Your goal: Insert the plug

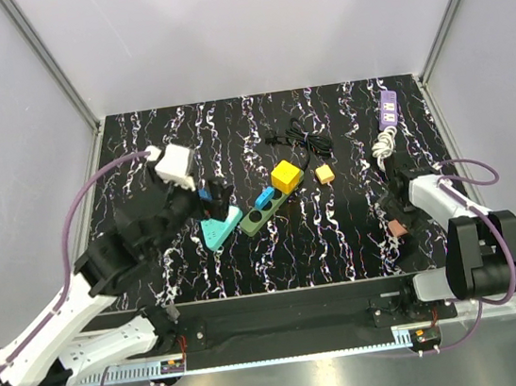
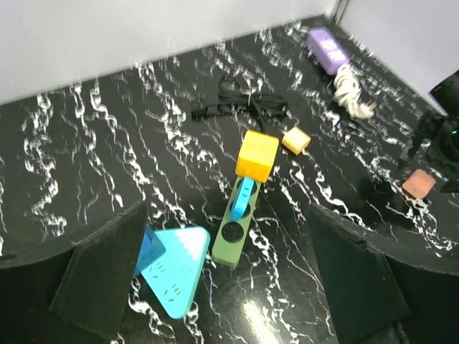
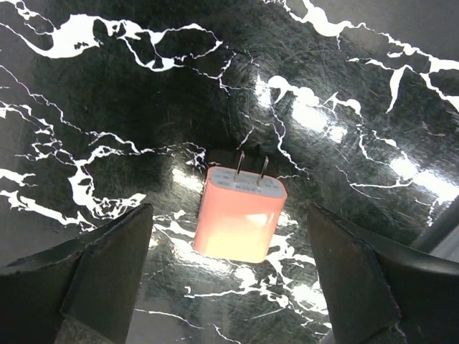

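Note:
A pink plug adapter (image 3: 239,218) lies flat on the black marble table, its two prongs pointing away from the camera. It also shows in the top view (image 1: 397,227). My right gripper (image 3: 229,209) is open just above it, a finger on each side and not touching it. A green power strip (image 1: 263,213) lies mid-table with a yellow cube plug (image 1: 285,176) and a blue plug (image 2: 243,199) in it; its near socket is empty. My left gripper (image 2: 226,215) is open and empty above the strip (image 2: 233,236) and a teal triangular socket (image 2: 174,269).
A purple power strip (image 1: 387,109) with a white cord (image 1: 383,145) lies at the back right. A black cable (image 1: 297,138) is at the back centre. A small tan cube plug (image 1: 325,174) sits right of the yellow cube. A blue plug (image 2: 148,251) is on the teal socket.

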Robot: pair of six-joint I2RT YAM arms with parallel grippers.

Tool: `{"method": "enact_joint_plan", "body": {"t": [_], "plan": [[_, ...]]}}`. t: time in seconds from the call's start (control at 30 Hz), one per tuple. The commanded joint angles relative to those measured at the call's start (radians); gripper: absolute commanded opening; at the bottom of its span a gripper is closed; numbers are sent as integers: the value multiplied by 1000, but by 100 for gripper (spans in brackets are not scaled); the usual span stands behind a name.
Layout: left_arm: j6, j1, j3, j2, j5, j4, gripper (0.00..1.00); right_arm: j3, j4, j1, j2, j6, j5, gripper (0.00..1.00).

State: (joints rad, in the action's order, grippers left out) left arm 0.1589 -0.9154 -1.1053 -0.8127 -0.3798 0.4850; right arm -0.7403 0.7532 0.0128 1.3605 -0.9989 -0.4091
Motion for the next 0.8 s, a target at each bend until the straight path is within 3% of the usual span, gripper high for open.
{"method": "enact_joint_plan", "body": {"t": [0.0, 0.2, 0.37, 0.5, 0.6, 0.63, 0.77], "plan": [[74, 3, -74, -81, -82, 122, 99, 5, -37, -8, 3, -24, -25, 93], [224, 3, -88, -66, -139, 182, 99, 28, -81, -7, 29, -37, 4, 75], [167, 3, -18, 4, 60, 141, 99, 16, -140, -8, 63, 42, 53, 58], [166, 3, 2, 3, 82, 136, 99, 22, -227, -7, 49, 160, 174, 41], [169, 3, -1, -12, 120, 141, 95, 38, -270, -7, 0, 209, 303, 29], [171, 3, -10, -17, 136, 141, 93, 39, -273, -8, -44, 210, 356, 21], [204, 3, -30, -63, 174, 144, 88, 33, -259, -7, -216, 174, 489, 11]]}}
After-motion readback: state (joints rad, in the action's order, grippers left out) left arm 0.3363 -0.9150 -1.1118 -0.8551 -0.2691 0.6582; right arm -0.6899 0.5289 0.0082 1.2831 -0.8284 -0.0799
